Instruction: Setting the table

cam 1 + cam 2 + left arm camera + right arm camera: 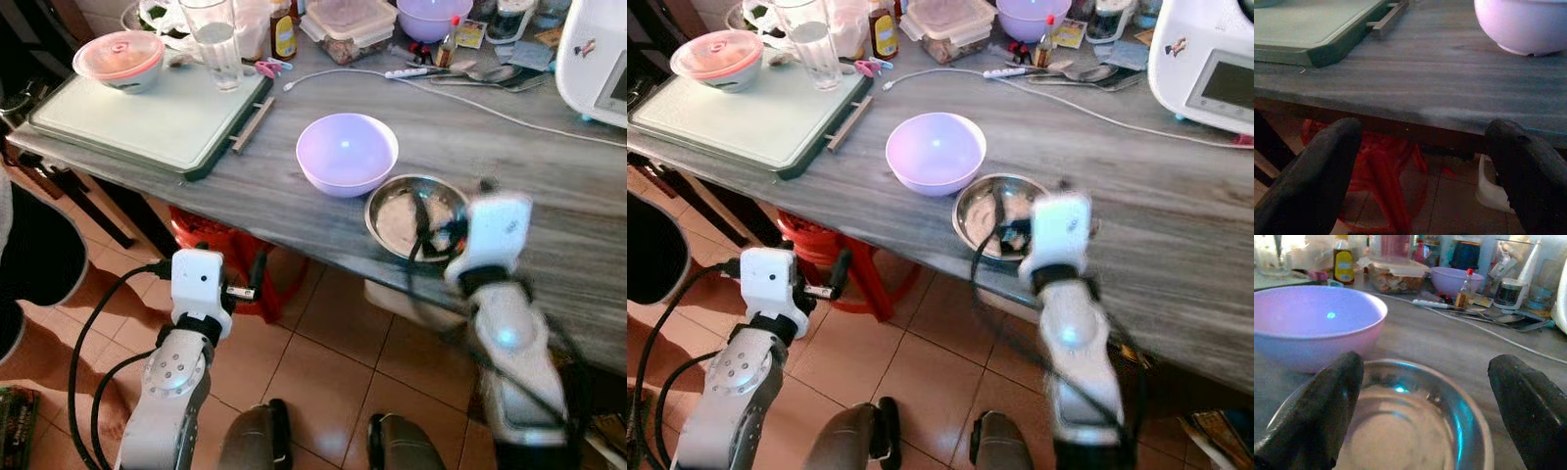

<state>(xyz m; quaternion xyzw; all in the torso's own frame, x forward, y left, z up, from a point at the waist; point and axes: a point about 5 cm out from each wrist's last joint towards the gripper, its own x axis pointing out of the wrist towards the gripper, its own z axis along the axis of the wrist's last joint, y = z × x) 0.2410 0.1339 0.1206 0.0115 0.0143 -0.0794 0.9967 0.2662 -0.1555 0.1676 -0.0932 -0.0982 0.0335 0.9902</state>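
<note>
A: The right gripper (431, 235) is hanging over the shallow round steel bowl (397, 217), jaws spread wide and gripping nothing, one black finger (1312, 416) showing on each side of the rim in the wrist view.

B: And that steel bowl is sitting near the front edge of the grey wood-grain counter (294, 211), with the pale lilac plastic bowl (347, 152) just beside it at about ten o'clock. I cannot tell whether the two are touching.

A: The left gripper (257, 277) is hovering just out past the counter edge, over the tiled floor (323, 343), jaws released and empty. Its wrist view is looking along the counter toward the lilac bowl.

B: A red plastic stool (211, 245) is standing under the counter, just ahead of that left gripper.

A: From the lilac bowl, at ten o'clock, a pale green tray with a dark rim (147, 122) is lying on the counter, carrying a clear drinking glass (216, 41) and a pink-lidded bowl (120, 59).

B: At twelve o'clock a white cable (490, 113) is running across the counter, with a clear lidded food box (348, 24) and a second lilac bowl (431, 18) behind it, and a white appliance (598, 59) at two o'clock.
</note>
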